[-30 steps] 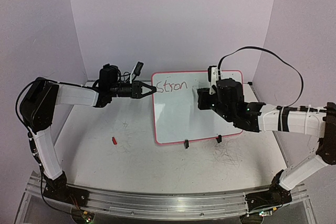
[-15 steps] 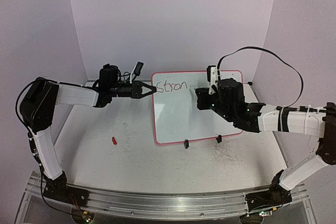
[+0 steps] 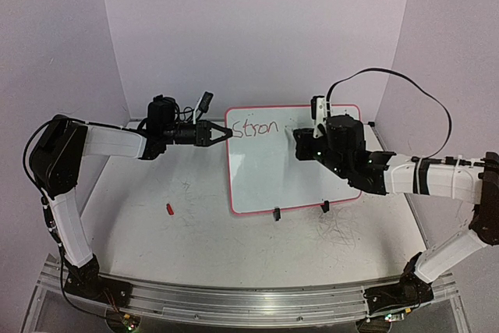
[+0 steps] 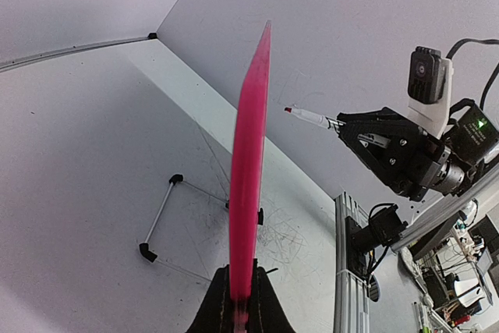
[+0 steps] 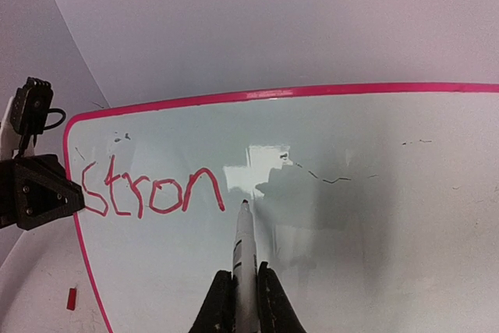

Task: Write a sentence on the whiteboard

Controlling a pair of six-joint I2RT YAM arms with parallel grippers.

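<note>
The right gripper (image 5: 243,274) was found closed on a marker (image 5: 244,235), its tip set just right of the unfinished sentence (image 5: 152,191) near the top of the whiteboard (image 5: 405,224), which was clamped at its left edge by the left gripper (image 4: 240,292), and the remaining letters were judged to lie rightward.

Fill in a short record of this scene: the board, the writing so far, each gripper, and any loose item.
Whiteboard: propped at a tilt, pink rim
Writing: "Stron" in red, upper left of the board
Left gripper: shut on the whiteboard's left edge
Right gripper: shut on a marker, tip just right of the "n"
Loose item: small red piece, perhaps the marker's cap, left of the board
</note>
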